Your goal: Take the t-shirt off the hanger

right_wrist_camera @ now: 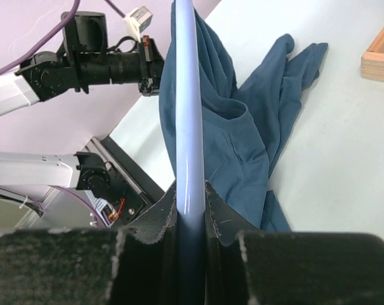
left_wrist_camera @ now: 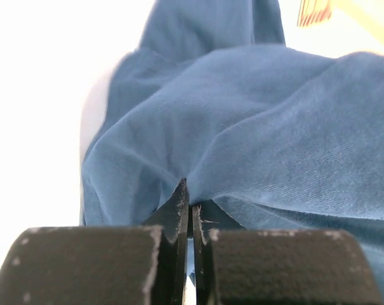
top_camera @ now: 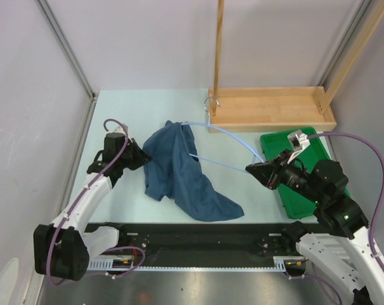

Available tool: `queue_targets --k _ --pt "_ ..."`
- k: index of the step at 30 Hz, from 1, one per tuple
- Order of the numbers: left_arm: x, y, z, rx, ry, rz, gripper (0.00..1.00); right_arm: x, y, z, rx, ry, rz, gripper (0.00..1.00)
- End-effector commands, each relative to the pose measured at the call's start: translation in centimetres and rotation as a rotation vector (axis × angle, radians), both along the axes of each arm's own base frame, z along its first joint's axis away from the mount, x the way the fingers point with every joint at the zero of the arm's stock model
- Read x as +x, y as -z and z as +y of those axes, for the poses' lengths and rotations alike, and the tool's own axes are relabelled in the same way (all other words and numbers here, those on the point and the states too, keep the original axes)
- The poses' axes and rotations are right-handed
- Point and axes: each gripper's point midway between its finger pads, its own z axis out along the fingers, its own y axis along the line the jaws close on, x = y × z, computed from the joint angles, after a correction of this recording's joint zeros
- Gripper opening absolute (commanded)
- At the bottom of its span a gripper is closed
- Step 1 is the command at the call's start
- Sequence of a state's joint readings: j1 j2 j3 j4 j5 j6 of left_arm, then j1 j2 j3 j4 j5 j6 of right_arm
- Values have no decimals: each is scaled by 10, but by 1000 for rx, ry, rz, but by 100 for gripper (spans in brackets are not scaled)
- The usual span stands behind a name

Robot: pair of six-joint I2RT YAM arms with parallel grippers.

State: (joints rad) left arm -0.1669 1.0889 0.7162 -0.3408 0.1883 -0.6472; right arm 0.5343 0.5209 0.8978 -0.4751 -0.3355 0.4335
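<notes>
The dark teal t-shirt (top_camera: 179, 171) lies crumpled on the table, bunched over the left end of the pale blue hanger (top_camera: 230, 132). The hanger's two thin bars run right from the cloth, and its metal hook (top_camera: 211, 105) lies by the wooden frame. My left gripper (top_camera: 143, 155) is shut on a fold at the shirt's left edge; the left wrist view shows its tips (left_wrist_camera: 188, 200) pinching the cloth (left_wrist_camera: 274, 127). My right gripper (top_camera: 250, 170) is shut on the hanger's right end; in the right wrist view the bar (right_wrist_camera: 188, 127) runs out from between its jaws (right_wrist_camera: 190, 190) into the shirt (right_wrist_camera: 242, 140).
A wooden rack frame (top_camera: 268, 108) with upright posts stands at the back right. A green tray (top_camera: 268, 141) lies at the right, partly under my right arm. A black rail (top_camera: 198, 235) runs along the near edge. Grey walls close in both sides.
</notes>
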Motion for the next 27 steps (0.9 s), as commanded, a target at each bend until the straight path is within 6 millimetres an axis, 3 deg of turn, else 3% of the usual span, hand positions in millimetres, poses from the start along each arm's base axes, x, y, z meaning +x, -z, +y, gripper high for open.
queue_targets --k 1,7,11,14,18,20,27 --pt "15 -49 22 12 -79 -171 0 -7 -40 -16 55 60 -95 0" --pt "19 -95 74 146 -302 -306 0 -11 -35 -36 29 160 -34 0" --pt "18 -125 86 157 -371 -356 0 -12 -40 -58 19 271 -15 0" --pt "21 -134 86 152 -377 -361 0 -11 -34 -76 -9 364 22 0" --pt "26 -143 79 122 -347 -378 0 -18 -38 -101 -23 475 57 0" --pt "31 -144 64 88 -264 -399 0 -19 -36 -116 -37 547 75 0" --pt "29 -110 5 41 61 -267 0 -16 -43 -151 -61 728 65 0"
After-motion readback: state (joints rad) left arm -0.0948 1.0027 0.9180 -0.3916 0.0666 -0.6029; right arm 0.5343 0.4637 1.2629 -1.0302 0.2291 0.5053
